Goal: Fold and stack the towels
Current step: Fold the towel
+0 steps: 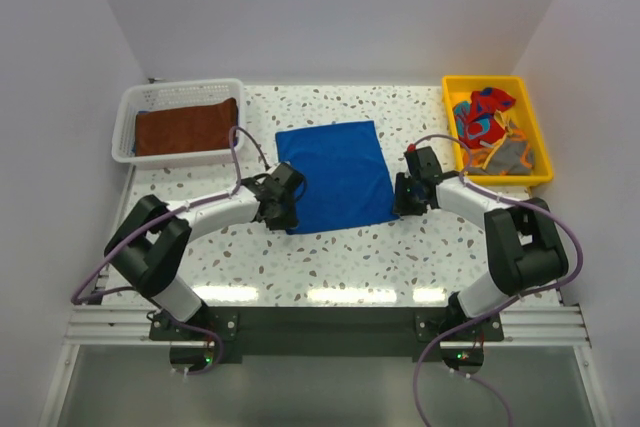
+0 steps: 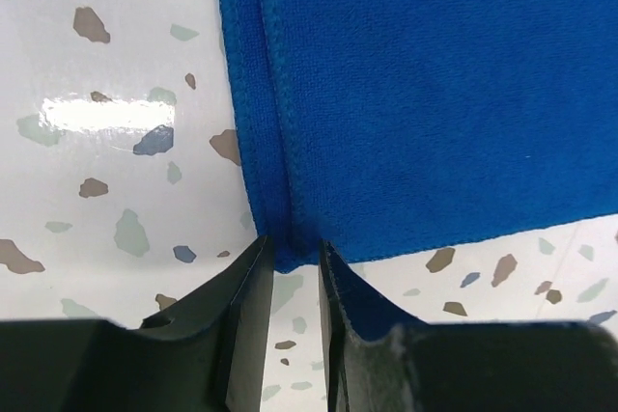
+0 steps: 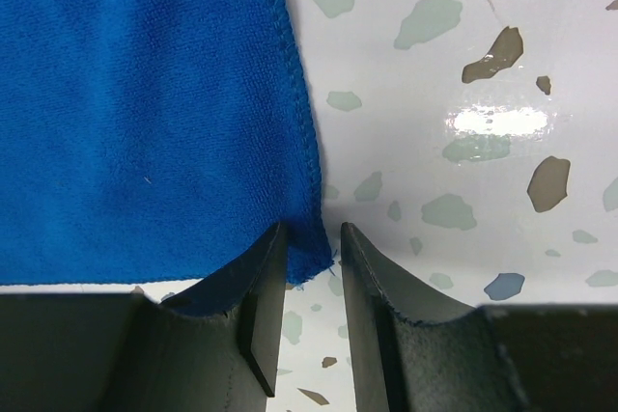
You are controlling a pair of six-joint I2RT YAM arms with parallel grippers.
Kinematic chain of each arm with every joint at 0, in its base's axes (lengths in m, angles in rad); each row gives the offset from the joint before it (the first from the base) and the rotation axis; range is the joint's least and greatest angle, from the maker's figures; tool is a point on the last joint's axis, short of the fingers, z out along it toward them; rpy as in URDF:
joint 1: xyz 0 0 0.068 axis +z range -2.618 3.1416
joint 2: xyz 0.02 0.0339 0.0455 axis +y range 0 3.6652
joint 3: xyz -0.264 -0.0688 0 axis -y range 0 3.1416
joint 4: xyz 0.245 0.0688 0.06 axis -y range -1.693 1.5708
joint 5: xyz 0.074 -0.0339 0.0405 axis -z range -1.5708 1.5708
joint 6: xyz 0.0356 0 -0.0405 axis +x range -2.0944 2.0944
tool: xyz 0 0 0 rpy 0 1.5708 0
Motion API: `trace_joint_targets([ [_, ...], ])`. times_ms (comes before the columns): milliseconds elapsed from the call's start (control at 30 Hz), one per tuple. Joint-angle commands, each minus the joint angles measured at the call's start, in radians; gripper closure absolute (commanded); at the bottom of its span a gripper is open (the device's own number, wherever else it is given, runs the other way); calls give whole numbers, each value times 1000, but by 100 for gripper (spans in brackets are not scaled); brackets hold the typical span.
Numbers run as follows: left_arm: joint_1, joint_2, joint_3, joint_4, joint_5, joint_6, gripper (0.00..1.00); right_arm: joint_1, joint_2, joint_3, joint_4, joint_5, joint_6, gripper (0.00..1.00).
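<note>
Fingers (image 2: 241,325) straddle near corners of the flat blue towel (image 1: 335,175).

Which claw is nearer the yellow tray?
Right. Right claw sits at the blue towel's near-right corner, near the yellow tray; left claw is at the near-left corner, across the towel.

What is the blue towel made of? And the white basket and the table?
The blue towel: soft fuzzy cloth, maybe microfibre; you see tiny fibres and a stitched hem. The basket: looks like white plastic, with moulded lattice walls. The table: hard, shiny speckled top, like terrazzo or a printed laminate; lights reflect off it.
</note>
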Motion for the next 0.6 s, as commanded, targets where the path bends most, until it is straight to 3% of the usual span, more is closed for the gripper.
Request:
trace_joint_targets([
  [0, -15, 24, -12, 29, 5, -4, 69, -1, -16, -11, -4, -10, 12, 67],
  [267, -39, 51, 11, 23, -3, -8, 75, 0, -24, -14, 0, -5, 7, 67],
  [567, -45, 54, 77, -46, -55, 4, 72, -1, -29, -11, 0, -5, 2, 67],
])
